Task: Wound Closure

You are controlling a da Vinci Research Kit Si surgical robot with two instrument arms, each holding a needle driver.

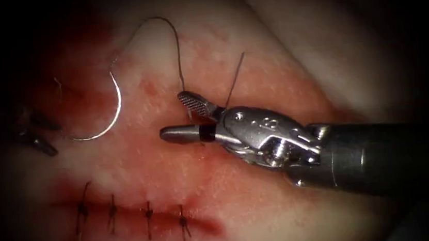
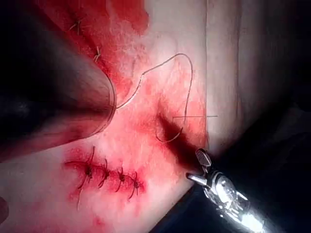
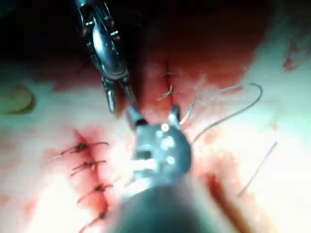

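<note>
The right tool (image 1: pixel 183 117) has its 2 jaws spread wide, one ridged jaw angled up and the other lying level, with nothing clamped between them. The thread (image 1: pixel 177 46) comes down to the tip of the raised jaw and seems to touch it there; whether it is caught I cannot tell. From that jaw the thread climbs, arches over and runs down to the tail of the curved needle (image 1: pixel 113 114).

The needle lies loose on the tissue (image 1: pixel 263 204), well beyond the open tips toward the endoscope view's left, its curve resting on the surface and not driven in. A short cut end of thread (image 1: pixel 235 78) stands up just behind the raised jaw.

The left tool (image 1: pixel 36 132) sits past the needle at the dim left edge, apparently holding nothing; in the right wrist view its 2 jaws (image 3: pixel 117 94) stand slightly apart.

Below the right tool's jaws runs the cut (image 1: pixel 145 217), crossed by 4 knotted stitches (image 1: pixel 112 211), with red fluid (image 1: pixel 205 225) along its line.
</note>
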